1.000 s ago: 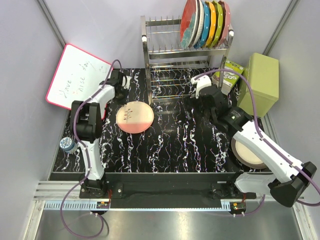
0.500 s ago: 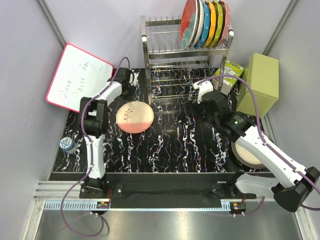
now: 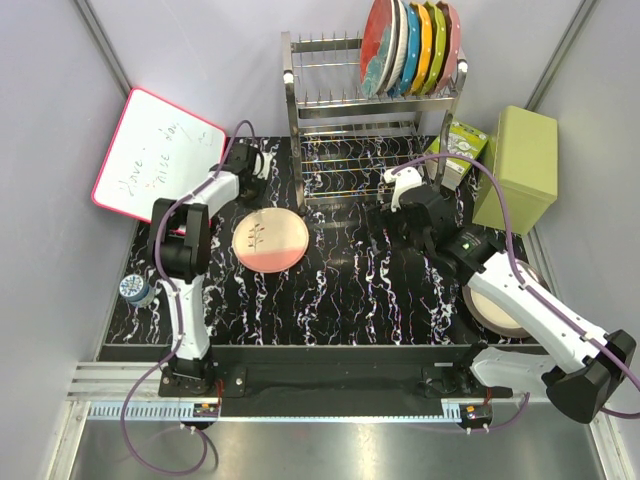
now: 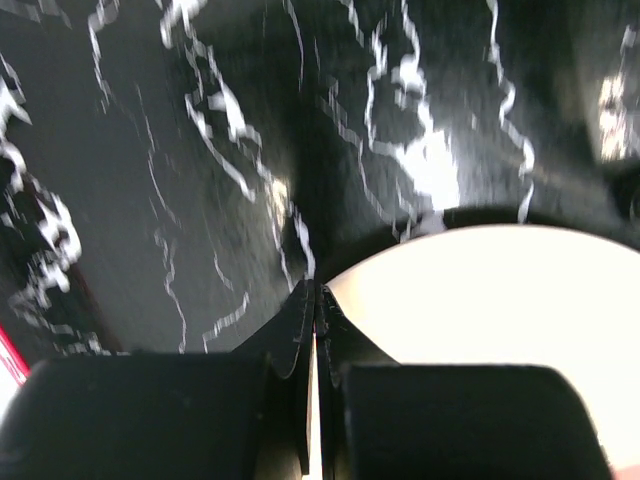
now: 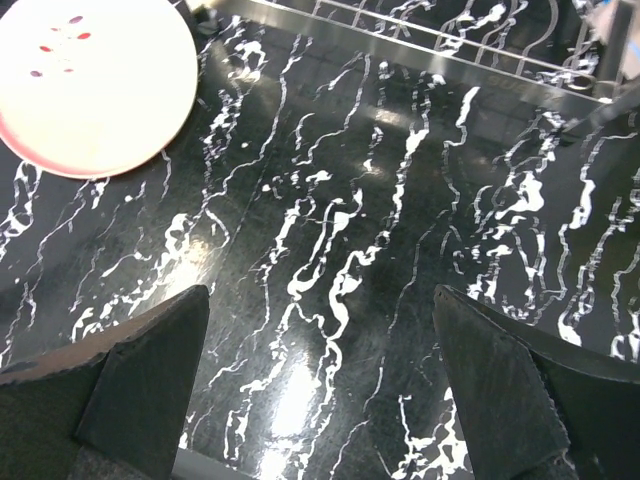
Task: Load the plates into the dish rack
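The pink-and-cream plate [image 4: 500, 330] lies near the left gripper [image 4: 316, 292], jaws pressed together, well apart from the wide-spread right gripper [image 5: 318, 320]

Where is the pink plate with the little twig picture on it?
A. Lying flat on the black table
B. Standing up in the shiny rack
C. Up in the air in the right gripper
A: the pink-and-cream plate lies flat on the table, in front of the dish rack and not in it.
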Available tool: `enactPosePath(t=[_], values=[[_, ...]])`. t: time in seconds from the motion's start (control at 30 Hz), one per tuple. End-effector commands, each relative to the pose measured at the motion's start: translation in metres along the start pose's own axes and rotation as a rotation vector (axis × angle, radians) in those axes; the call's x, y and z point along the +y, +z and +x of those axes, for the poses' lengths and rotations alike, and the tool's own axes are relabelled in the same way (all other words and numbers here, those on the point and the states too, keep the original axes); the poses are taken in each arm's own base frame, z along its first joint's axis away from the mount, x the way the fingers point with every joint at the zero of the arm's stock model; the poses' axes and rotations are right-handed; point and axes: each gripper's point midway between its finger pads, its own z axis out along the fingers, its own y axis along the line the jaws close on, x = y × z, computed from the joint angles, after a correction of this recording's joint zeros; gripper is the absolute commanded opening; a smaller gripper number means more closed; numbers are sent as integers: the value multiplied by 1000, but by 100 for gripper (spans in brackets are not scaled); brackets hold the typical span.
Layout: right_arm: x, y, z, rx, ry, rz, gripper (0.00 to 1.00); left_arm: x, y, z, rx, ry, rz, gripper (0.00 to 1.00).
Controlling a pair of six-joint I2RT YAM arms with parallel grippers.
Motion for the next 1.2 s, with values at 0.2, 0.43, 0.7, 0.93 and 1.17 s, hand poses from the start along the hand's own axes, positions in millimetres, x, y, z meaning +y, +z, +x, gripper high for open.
enactPosePath(t=[0.2, 0.43, 0.7, 0.93, 1.17], values=[[8, 0, 1, -19, 12, -46, 100, -36, -25, 96, 242, 11, 105, 0], [-2, -5, 10, 10, 62, -42, 100, -76, -41, 121, 297, 48, 181, 0], [-25, -9, 21, 75, 209, -40, 100, -95, -82, 120, 171, -121, 217, 4], [15, 2, 33, 168, 329, -222, 100, -64, -126, 146, 139, -644, 238, 65], [41, 22, 66, 346, 430, -378, 100, -92, -121, 177, 212, -810, 383, 64]])
